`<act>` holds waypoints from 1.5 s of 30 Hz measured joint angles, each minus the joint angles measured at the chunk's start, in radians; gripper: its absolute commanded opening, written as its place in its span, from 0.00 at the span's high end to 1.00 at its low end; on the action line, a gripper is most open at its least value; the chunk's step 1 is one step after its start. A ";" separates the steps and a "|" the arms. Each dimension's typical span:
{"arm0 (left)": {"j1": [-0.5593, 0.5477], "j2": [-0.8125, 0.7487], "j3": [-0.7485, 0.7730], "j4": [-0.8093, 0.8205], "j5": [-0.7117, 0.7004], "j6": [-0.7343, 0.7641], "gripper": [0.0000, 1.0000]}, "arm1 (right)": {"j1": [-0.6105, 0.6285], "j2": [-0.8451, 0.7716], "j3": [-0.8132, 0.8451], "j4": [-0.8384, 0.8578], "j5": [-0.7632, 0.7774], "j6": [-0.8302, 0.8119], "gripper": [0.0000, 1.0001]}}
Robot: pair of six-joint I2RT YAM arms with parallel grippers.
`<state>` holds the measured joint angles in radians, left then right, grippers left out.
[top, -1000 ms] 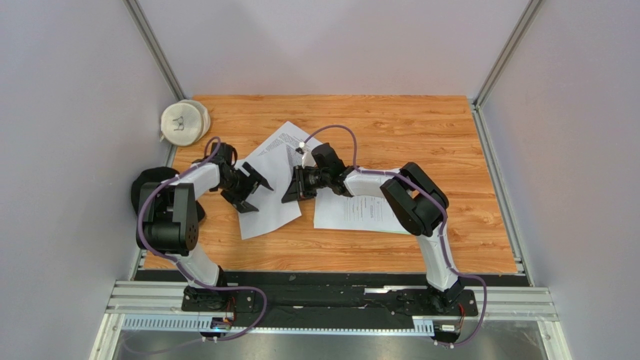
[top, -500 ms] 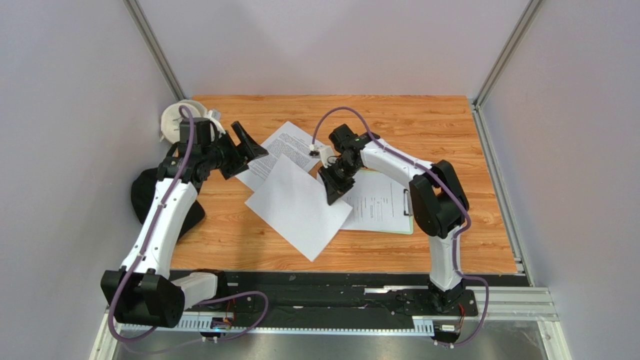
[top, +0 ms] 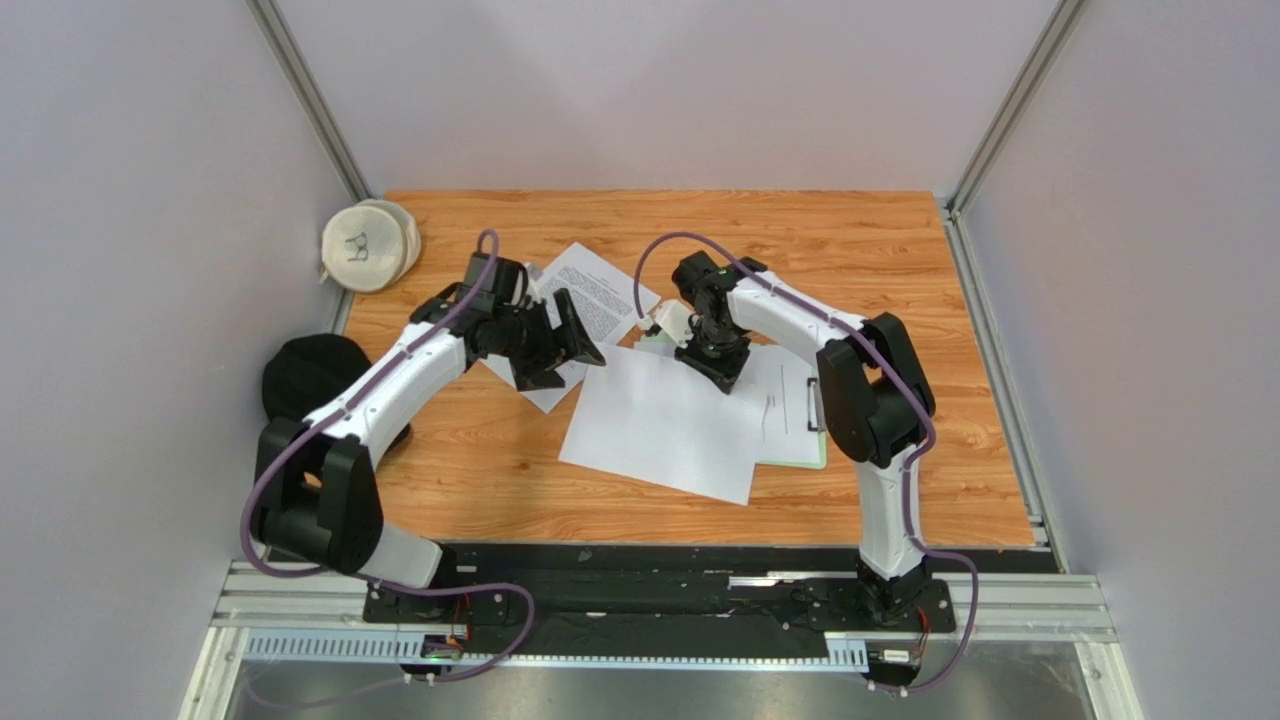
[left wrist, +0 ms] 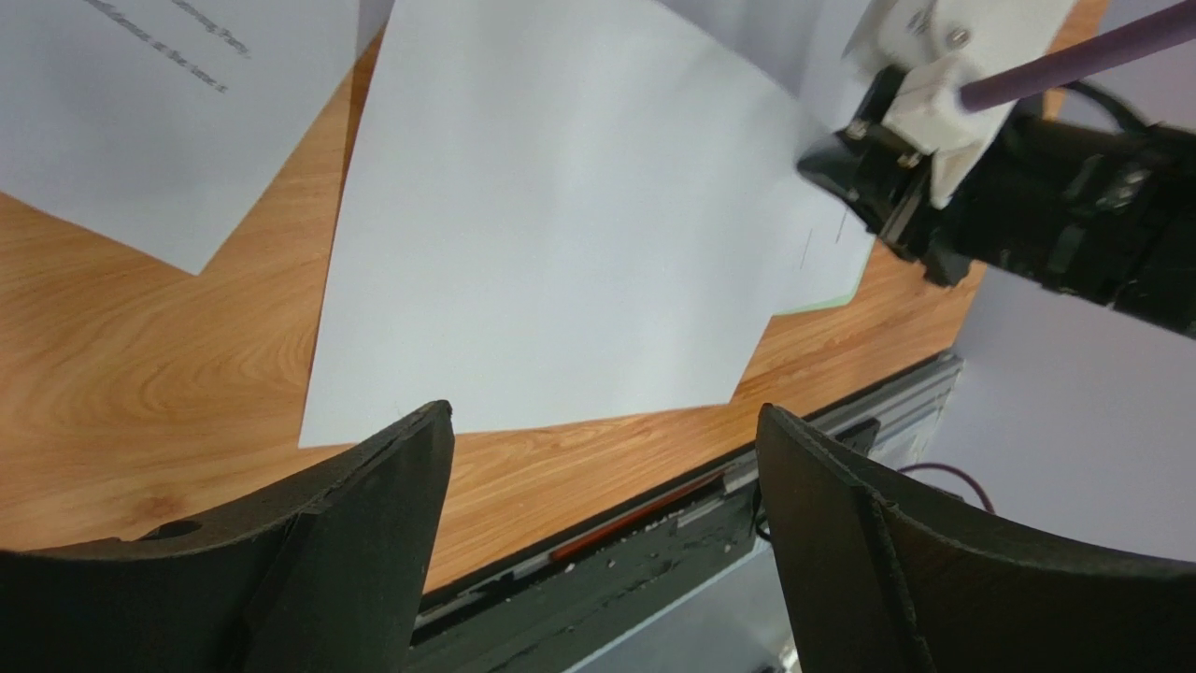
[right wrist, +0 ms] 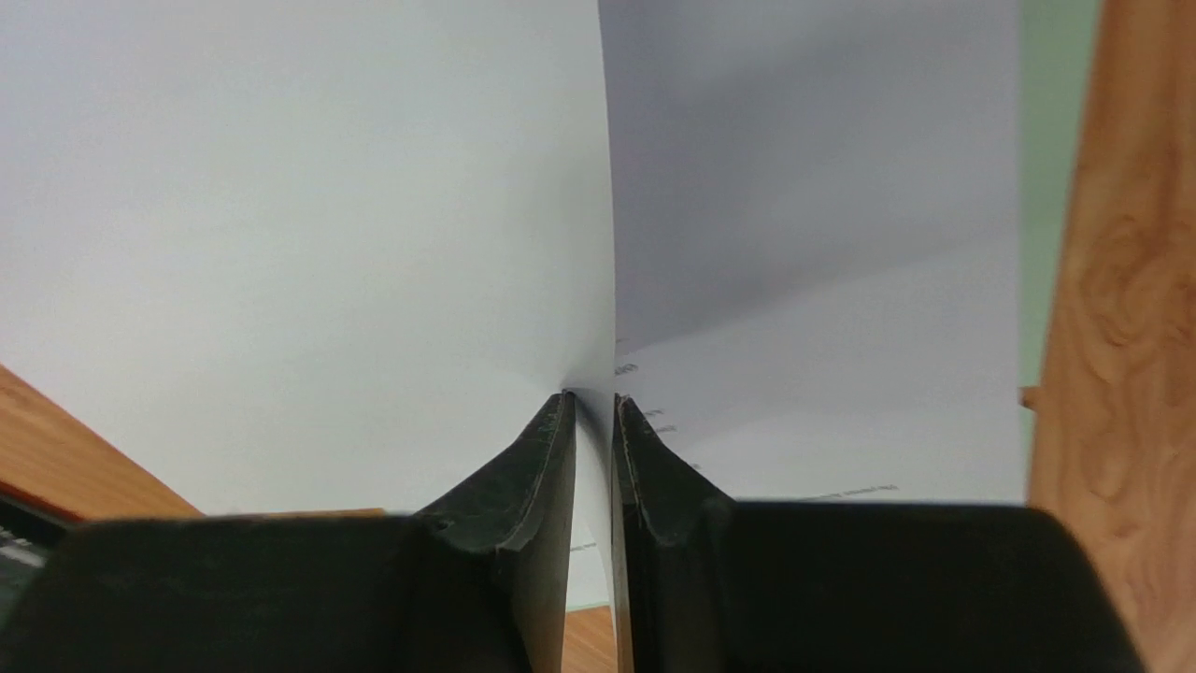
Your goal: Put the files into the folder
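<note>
My right gripper (top: 718, 369) is shut on the far edge of a white file (top: 669, 423), blank side up. That sheet droops from the jaws (right wrist: 463, 211) and partly covers the pale green folder (top: 813, 455). A printed file (top: 784, 402) lies on the folder, whose green edge (right wrist: 1047, 140) shows beside the held sheet. My left gripper (top: 564, 357) hovers open to the left, over another printed file (top: 597, 291). In the left wrist view its gripper (left wrist: 601, 414) holds nothing, and the held sheet (left wrist: 562, 211) lies beyond it.
A white round object (top: 368, 243) sits at the table's far left corner. A black object (top: 305, 375) lies off the left edge. Grey walls enclose the wooden table (top: 932, 270) on three sides. A metal rail (top: 676, 600) runs along the near edge.
My right gripper has dragged the blank-side sheet to the right, onto the folder. My left arm has swung from the far left corner back toward the middle, still open.
</note>
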<state>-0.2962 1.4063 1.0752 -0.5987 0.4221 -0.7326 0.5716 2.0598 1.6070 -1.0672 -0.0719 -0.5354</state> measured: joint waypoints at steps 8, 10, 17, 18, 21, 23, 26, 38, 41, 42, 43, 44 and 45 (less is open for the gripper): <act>-0.123 0.163 0.047 0.049 0.017 -0.050 0.14 | -0.102 0.001 -0.045 0.140 0.129 -0.120 0.58; -0.134 0.180 0.065 0.057 0.023 -0.055 0.14 | -0.110 0.001 -0.051 0.161 0.155 -0.138 0.54; -0.132 0.190 0.117 0.060 0.010 -0.047 0.13 | -0.110 -0.008 -0.021 0.241 0.320 -0.055 0.11; -0.132 0.193 0.123 0.056 0.008 -0.042 0.13 | -0.112 -0.015 -0.010 0.241 0.354 -0.020 0.03; -0.132 0.241 0.201 -0.017 -0.026 0.010 0.13 | -0.136 -0.075 0.016 0.230 0.399 0.183 0.00; -0.134 0.285 0.249 -0.048 -0.056 0.058 0.14 | -0.167 -0.177 -0.036 0.252 0.348 0.339 0.00; -0.136 0.326 0.264 -0.093 -0.098 0.121 0.17 | -0.201 -0.417 -0.265 0.316 0.253 0.531 0.00; -0.163 0.456 0.285 -0.180 -0.175 0.227 0.19 | -0.187 -0.994 -0.968 0.460 -0.055 1.056 0.26; -0.179 0.456 0.273 -0.163 -0.177 0.224 0.19 | -0.187 -1.067 -1.083 0.521 -0.074 1.172 0.38; -0.184 0.458 0.269 -0.159 -0.178 0.222 0.20 | -0.187 -1.069 -1.110 0.544 -0.079 1.207 0.42; -0.188 0.460 0.265 -0.154 -0.178 0.222 0.20 | -0.187 -1.065 -1.126 0.558 -0.083 1.233 0.47; -0.190 0.460 0.255 -0.142 -0.178 0.219 0.20 | -0.187 -1.057 -1.142 0.576 -0.085 1.258 0.49; -0.193 0.460 0.244 -0.132 -0.180 0.217 0.20 | -0.186 -1.049 -1.155 0.593 -0.086 1.283 0.50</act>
<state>-0.4889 1.8668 1.3190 -0.7303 0.2424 -0.5159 0.3859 1.0111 0.4515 -0.4744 -0.1581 0.7471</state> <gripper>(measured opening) 0.802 0.552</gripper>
